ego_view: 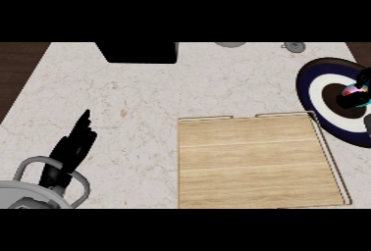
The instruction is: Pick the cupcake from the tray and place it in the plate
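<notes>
The placing step is in hand and looks close to done: the wooden tray, in the lower middle and right of the frame, lies bare, and the cupcake is over at the right edge, above the dark centre of the round plate with its navy rim and white ring. The right hand comes in at that same edge, largely cut off by it, and what shows of its black fingers is curled round the cupcake, of which only a spot of pink and pale blue peeps out. Whether the cupcake already rests on the plate or hangs just above it cannot be told from this steep view. The next move, by my judgement, calls for lowering it until it sits on the plate's centre, then spreading the fingers and lifting the hand straight away so the cupcake is not tipped or dragged. The left hand rests at the lower left of the pale stone table, fingers straight and pointing up the frame, holding nothing. A black box stands at the upper edge, well apart from the work.
</notes>
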You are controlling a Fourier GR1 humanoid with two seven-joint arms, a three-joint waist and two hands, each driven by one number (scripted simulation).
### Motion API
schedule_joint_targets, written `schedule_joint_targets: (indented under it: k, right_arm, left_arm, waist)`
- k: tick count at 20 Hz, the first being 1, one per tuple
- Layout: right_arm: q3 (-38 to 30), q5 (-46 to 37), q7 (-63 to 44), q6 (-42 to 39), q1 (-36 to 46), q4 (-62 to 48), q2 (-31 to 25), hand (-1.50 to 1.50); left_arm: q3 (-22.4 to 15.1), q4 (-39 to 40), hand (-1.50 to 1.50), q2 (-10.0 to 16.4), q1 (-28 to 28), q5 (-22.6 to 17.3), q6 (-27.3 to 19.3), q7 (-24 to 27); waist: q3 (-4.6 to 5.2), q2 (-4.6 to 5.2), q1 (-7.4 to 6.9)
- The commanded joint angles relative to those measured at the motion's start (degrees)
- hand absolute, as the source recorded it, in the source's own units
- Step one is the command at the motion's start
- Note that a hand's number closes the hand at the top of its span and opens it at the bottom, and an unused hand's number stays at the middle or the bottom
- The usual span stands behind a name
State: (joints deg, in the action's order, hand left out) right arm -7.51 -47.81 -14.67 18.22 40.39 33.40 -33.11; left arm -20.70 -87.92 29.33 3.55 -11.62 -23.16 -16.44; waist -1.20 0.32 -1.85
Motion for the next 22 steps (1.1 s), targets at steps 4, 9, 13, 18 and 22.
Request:
schedule_joint_targets:
  k: [4, 9, 13, 18, 22]
  right_arm:
    - [-1.8, 2.7, 8.3, -8.2, 2.8, -9.4, -2.2, -1.50]
    - [-7.2, 10.1, 24.6, -5.4, -0.5, -6.3, -1.4, -1.50]
    - [-16.5, 20.9, 31.9, -5.1, 2.7, -2.6, -0.2, -1.50]
    - [-24.0, 30.5, 39.8, -12.7, -1.5, -2.9, -2.1, -1.50]
    - [-25.2, 32.7, 43.7, -17.1, -4.0, -5.3, -2.4, -1.50]
  left_arm:
    - [2.0, 4.3, 0.00, -6.2, 2.7, -2.1, -0.5, 4.3]
    - [2.3, 1.4, 0.00, -5.4, 0.7, -3.6, 0.0, 3.2]
    - [1.6, 2.0, 0.00, -5.5, -0.6, -2.6, -1.3, 4.7]
    - [1.7, 0.3, 0.00, -5.2, -1.2, -2.8, -1.4, 3.4]
    - [0.9, 0.2, 0.00, -6.5, -2.9, -1.4, -2.0, 5.9]
  waist:
    - [1.13, 0.57, 0.26]
    - [1.04, 0.12, 1.11]
    - [0.99, -0.06, 1.98]
    - [1.08, -0.25, 2.23]
    - [1.13, -0.12, 1.43]
